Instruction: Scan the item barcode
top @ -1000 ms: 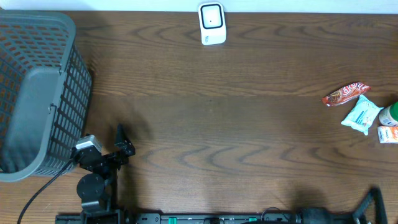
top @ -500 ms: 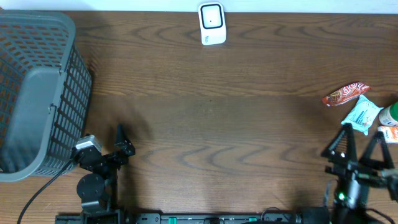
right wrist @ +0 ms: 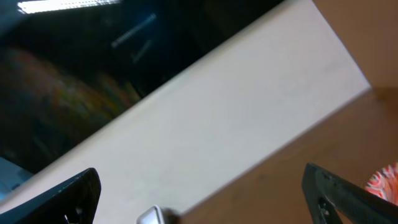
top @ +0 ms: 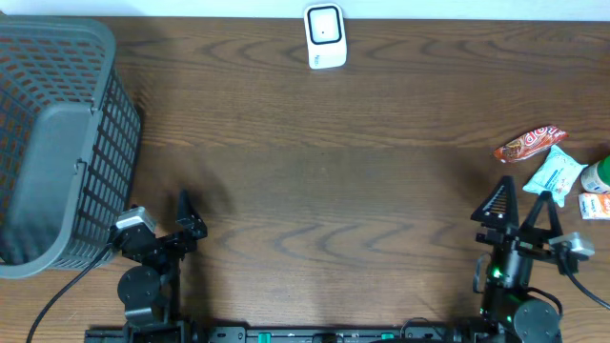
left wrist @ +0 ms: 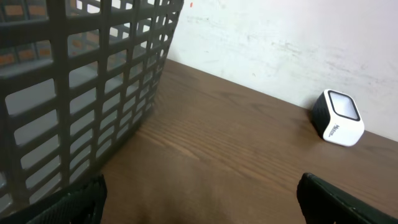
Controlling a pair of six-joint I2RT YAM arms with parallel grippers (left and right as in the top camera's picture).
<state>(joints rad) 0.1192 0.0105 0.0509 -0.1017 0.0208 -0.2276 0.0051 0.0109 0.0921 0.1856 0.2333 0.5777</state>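
Several items lie at the table's right edge: a red snack packet [top: 530, 144], a light blue packet [top: 555, 176], a green and white bottle [top: 599, 176] and a small orange box [top: 595, 205]. The white scanner [top: 325, 36] stands at the far edge, and the left wrist view shows the scanner [left wrist: 337, 118] too. My right gripper [top: 522, 205] is open and empty, its tips just left of the blue packet. The right wrist view is tilted and blurred, with the red packet [right wrist: 384, 183] at its right edge. Near the front left, my left gripper [top: 189, 217] is open and empty.
A tall grey mesh basket [top: 57, 143] fills the left side, close beside the left arm, and its wall [left wrist: 81, 93] looms in the left wrist view. Both arm bases sit at the table's front edge. A pale wall rises behind the scanner.
The right arm has come up from the front right corner into view, and its open gripper now stands beside the items. The left arm has not moved.
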